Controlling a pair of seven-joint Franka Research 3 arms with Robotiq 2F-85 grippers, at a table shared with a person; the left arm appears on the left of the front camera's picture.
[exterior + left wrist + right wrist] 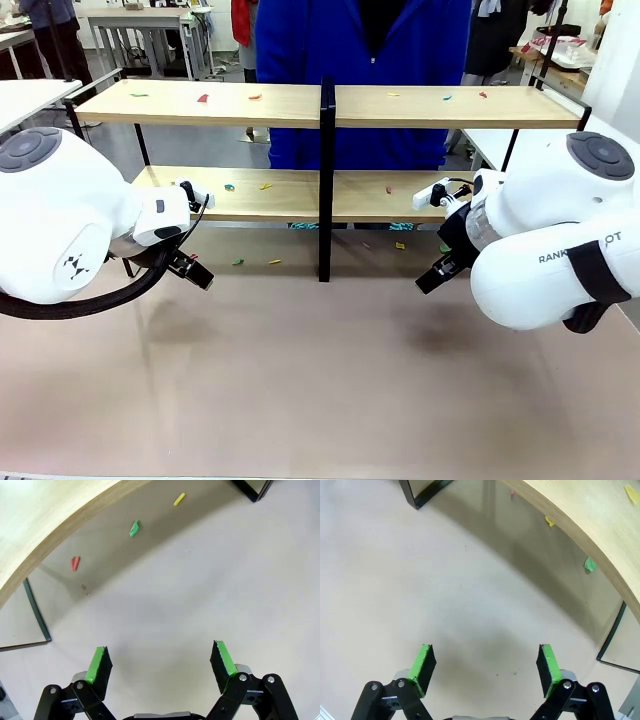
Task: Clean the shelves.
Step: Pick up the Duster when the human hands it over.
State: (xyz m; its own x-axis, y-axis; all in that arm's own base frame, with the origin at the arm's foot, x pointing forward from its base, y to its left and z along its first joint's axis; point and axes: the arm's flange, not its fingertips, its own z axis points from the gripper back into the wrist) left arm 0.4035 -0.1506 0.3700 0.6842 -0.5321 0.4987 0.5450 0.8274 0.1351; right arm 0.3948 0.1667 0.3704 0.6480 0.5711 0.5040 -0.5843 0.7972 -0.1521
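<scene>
Across the front view, the shelves point(290, 105) are seen standing at the far side of a pale beige table point(300, 390), two light-wood boards carried in a thin black frame with a black centre post point(326, 180). Small coloured scraps point(203, 98) are scattered on both boards and on the table beneath the lower one. Behind the rack a person in a blue jacket point(330, 50) is seen, and a white table point(30, 95) on a grey floor is made out at the left. The left gripper point(198, 274) is held low over the table before the rack's left half, the right gripper point(432, 280) before its right half (their spread cannot be judged from this angle).

From the left wrist view, the left gripper point(160, 652) is shown spread wide, green pads point(97, 664) well apart, with bare table between them. A board's edge point(45, 515) is curved across the top left corner; below it a red scrap point(75, 563), a green scrap point(134, 528) and a yellow scrap point(179, 499) are seen lying on the shaded table.

From the right wrist view, the right gripper point(485, 652) is likewise shown wide apart above bare table. The shelves' board point(590, 520) is seen along the top right, with a green bit point(590, 564) and a yellow bit point(549, 521) on the table under it.
</scene>
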